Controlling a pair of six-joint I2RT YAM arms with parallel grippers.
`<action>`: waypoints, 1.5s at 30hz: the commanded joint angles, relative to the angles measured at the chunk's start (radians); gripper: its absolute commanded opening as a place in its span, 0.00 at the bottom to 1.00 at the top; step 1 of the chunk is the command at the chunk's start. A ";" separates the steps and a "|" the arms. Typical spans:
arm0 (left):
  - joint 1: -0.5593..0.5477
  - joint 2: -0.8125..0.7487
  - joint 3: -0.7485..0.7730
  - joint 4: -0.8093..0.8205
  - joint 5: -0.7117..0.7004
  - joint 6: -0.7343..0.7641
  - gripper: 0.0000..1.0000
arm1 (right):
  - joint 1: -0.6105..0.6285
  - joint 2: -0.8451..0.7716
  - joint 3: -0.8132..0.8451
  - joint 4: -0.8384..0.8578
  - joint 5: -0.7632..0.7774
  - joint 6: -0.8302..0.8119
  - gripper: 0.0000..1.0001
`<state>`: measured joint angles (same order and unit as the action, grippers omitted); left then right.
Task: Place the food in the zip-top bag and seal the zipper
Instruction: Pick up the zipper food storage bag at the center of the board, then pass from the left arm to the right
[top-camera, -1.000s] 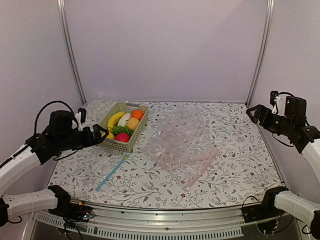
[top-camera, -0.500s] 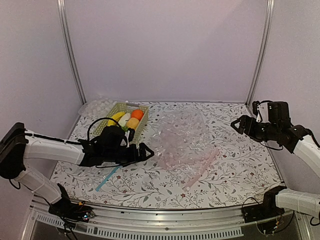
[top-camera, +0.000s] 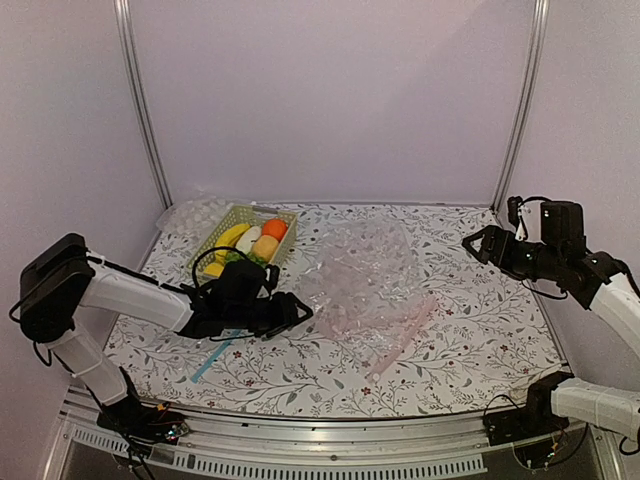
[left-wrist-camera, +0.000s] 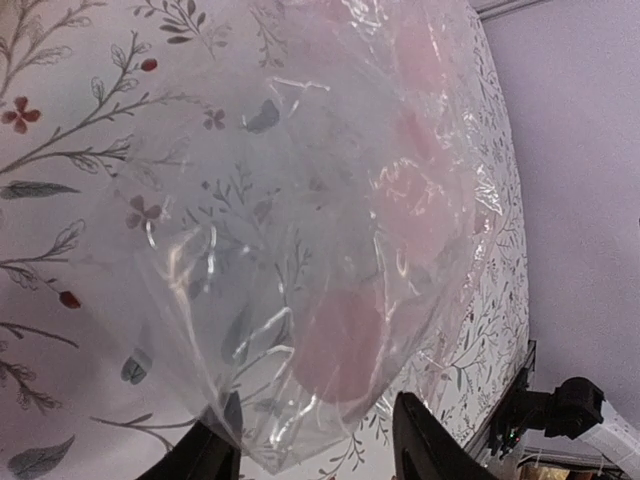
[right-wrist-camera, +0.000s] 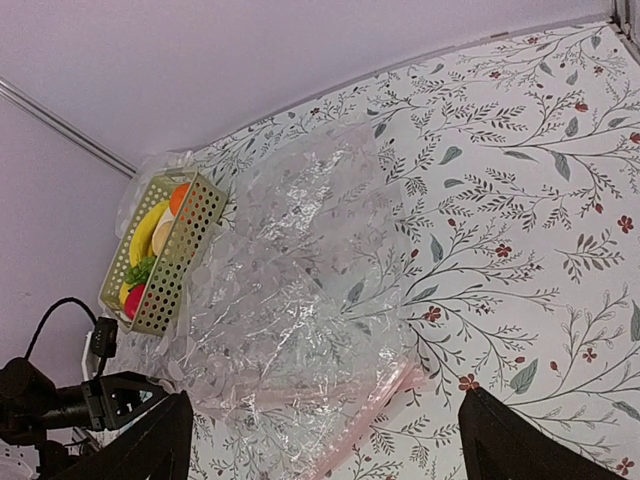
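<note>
A second ago my left end effector (top-camera: 297, 312) sat out by the left side of the basket (top-camera: 285, 238). Since then I have swung that arm across the basket's near end, which it now hides, and out over the surface (top-camera: 480, 330). It now lies low at the left edge of the zip-top bag (top-camera: 365, 280). Over the last half second it crept slightly closer and the arm's shoulder end shifted inward. In the wrist view its fingers (left-wrist-camera: 420, 445) now stand either side of the bag's corner. My right end effector (top-camera: 476, 243) came in from the far right toward the bag, then rose very slightly.
</note>
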<state>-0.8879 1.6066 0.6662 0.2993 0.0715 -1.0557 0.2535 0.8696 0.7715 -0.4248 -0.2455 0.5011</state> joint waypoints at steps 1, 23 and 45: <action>-0.013 0.030 0.013 0.071 -0.021 -0.020 0.44 | 0.006 -0.024 -0.009 0.011 -0.018 0.002 0.93; -0.033 -0.217 0.215 -0.346 -0.044 0.376 0.00 | 0.061 -0.004 -0.009 -0.044 -0.056 -0.113 0.93; -0.021 -0.481 0.454 -0.552 0.430 0.686 0.00 | 0.241 0.186 0.080 0.149 -0.391 -0.197 0.84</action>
<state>-0.9081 1.1297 1.0676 -0.1860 0.4816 -0.3809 0.4213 1.0214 0.8024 -0.2863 -0.6613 0.3359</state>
